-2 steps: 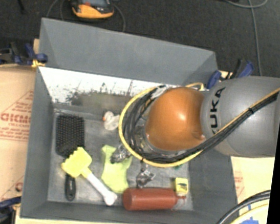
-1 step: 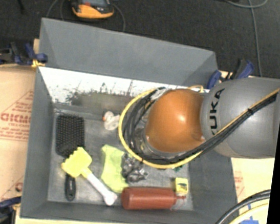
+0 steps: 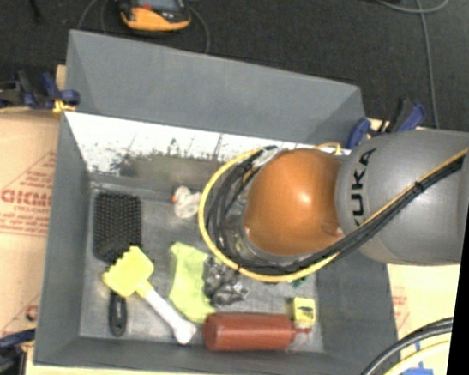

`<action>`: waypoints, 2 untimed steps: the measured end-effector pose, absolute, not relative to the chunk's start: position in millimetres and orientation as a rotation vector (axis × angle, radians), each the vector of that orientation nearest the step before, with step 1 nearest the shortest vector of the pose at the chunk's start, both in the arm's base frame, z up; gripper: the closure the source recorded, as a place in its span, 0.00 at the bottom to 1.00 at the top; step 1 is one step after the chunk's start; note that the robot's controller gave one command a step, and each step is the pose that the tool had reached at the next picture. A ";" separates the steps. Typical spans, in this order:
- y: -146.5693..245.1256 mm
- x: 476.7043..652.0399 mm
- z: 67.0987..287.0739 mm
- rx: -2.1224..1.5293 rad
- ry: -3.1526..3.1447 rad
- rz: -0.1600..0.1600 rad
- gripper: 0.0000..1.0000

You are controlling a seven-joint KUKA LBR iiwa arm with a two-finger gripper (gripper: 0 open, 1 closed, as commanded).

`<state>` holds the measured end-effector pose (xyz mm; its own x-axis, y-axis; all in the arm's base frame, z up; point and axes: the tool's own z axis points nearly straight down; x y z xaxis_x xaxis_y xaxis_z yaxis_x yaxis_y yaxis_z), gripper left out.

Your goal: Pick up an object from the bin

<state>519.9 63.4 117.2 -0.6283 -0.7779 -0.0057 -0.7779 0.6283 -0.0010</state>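
End effector: the end effector (image 3: 225, 287) hangs below the arm's orange cover, low over the right edge of a yellow-green cloth (image 3: 185, 281); it overlaps that edge in the camera view, though I cannot tell whether it touches.
End effector state: cannot tell whether it is released or clenched; nothing can be made out in its grasp.
Bin: the grey metal bin (image 3: 213, 93) surrounds the cloth, which lies on its floor near the front wall, about midway across.
Arm: the grey arm (image 3: 406, 198) comes in from the view's right, above and to the right of the cloth.
Orange cover: a rounded orange cover (image 3: 289, 200) sits up and to the right of the cloth, ringed by a yellow cable (image 3: 205, 209).
Hairbrush: a black hairbrush (image 3: 116, 225) lies well left of the cloth, with its head toward the back and its handle toward the front.
Bottle: a red-brown bottle (image 3: 249, 333) lies on its side just in front of the cloth and to its right, along the front wall.
Cloth: crumpled, partly under the end effector.
Yellow-headed tool: a tool with a yellow head and white handle (image 3: 131, 275) lies just left of the cloth, its handle running past the cloth's front edge.
White lump: a small crumpled white thing (image 3: 185, 202) lies behind the cloth, apart from it.
Small yellow-and-black item: a small yellow-and-black item (image 3: 304, 312) lies right of the cloth, beyond the end effector and just above the bottle's end.
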 end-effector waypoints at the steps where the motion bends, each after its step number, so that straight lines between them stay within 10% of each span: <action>1: 41.0 512.7 80.2 -1.377 2.755 -0.020 0.00; 2: 40.6 512.5 79.8 -1.378 2.755 -0.020 0.00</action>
<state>512.5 40.6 79.8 -0.5985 -0.7997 -0.0486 -0.7989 0.6002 -0.0388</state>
